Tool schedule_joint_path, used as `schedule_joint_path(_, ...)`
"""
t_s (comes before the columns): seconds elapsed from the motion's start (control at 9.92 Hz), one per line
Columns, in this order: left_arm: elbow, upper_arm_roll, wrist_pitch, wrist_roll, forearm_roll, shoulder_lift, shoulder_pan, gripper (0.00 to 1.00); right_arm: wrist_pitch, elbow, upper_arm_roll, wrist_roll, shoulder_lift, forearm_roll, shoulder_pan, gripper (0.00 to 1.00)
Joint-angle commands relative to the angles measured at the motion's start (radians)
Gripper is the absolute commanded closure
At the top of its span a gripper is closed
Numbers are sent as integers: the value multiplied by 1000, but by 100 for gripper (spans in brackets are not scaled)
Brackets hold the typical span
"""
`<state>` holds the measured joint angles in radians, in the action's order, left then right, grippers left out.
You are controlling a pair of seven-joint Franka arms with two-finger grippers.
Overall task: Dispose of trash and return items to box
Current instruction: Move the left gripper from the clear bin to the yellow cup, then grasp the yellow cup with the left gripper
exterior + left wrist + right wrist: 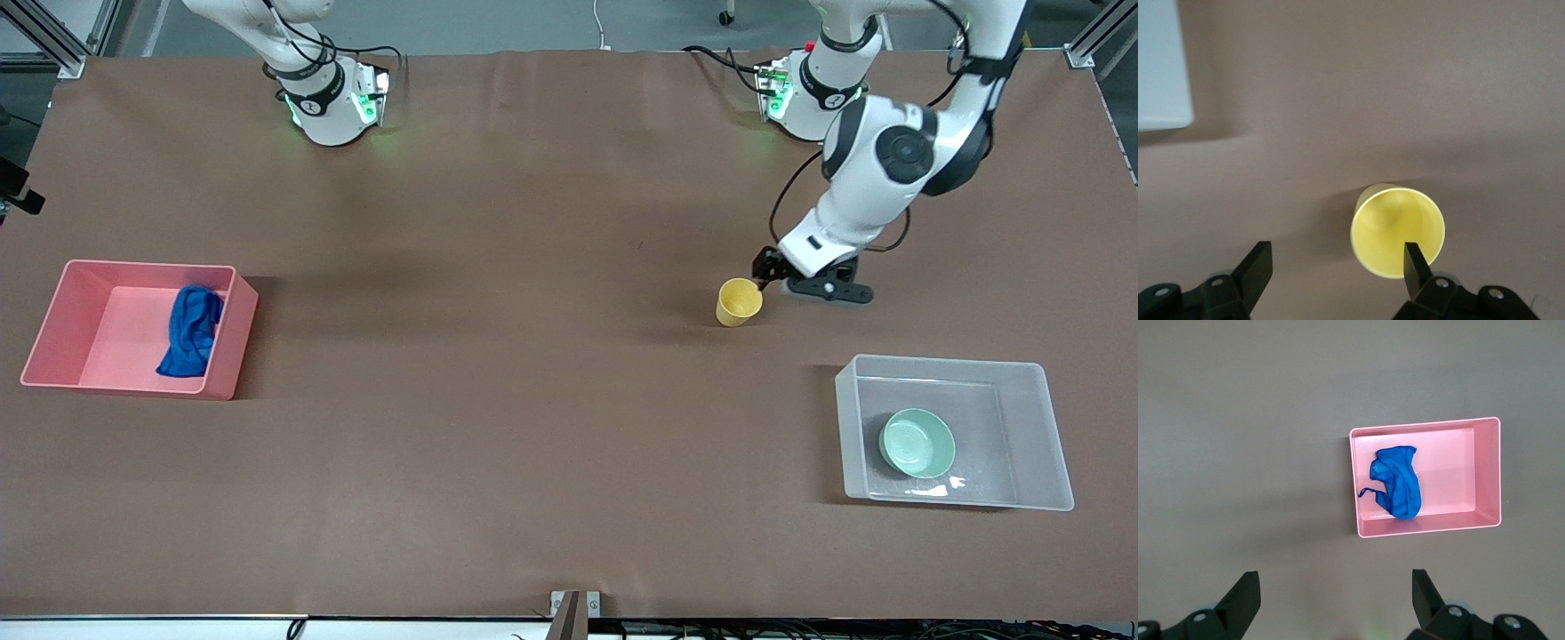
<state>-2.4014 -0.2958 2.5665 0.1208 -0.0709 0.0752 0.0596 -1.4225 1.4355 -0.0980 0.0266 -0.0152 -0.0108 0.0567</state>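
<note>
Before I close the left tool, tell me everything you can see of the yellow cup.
The yellow cup is small, smooth, plastic-looking and tapered, its open mouth empty. It sits on the bare brown table, leaning slightly in the front view, farther from the front camera than the clear bin. The left tool is open above and beside it: one fingertip overlaps the rim, the other stands clear to the side. Contact cannot be confirmed.

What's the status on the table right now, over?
Left pincer open, coming to yellow cup, one finger over its rim. Right pincer open, waiting. Rag in pink bin, bowl in clear bin. Nothing blocking.
</note>
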Motion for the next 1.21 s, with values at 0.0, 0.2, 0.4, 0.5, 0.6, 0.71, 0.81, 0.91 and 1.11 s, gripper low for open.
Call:
schedule_joint_path(0.0, 4, -3, 95, 20, 75, 133, -1, 14, 8, 6, -3, 3, -8, 2, -3, 0)
schedule_joint_path(0.2, 7, -3, 147, 25, 102, 201, -1, 22, 16, 6, -3, 4, -8, 2, -3, 0)
schedule_joint_path(0.4, 2, -5, 156, 26, 103, 221, 3, 77, 19, 6, -3, 4, -8, 2, -3, 0)
schedule_joint_path(0.5, 2, -5, 153, 26, 103, 219, 3, 88, 23, 6, -3, 4, -8, 2, -3, 0)
schedule_joint_path(0.6, 2, -5, 150, 25, 103, 209, 5, 96, 30, 6, -3, 4, -8, 2, -3, 0)
schedule_joint_path(0.71, 2, -6, 146, 28, 105, 178, 8, 99, 31, 6, -3, 3, -8, 2, -3, 0)
schedule_joint_path(0.81, 7, -12, 86, 29, 105, 137, 8, 99, 31, 6, -3, 4, -8, 2, -3, 0)
schedule_joint_path(0.91, 21, -12, -5, 19, 105, 80, 2, 99, 31, 6, -3, 4, -8, 2, -3, 0)
schedule_joint_path(1.11, 117, 7, -153, 8, 103, 19, -4, 99, 31, 6, -3, 4, -8, 2, -3, 0)
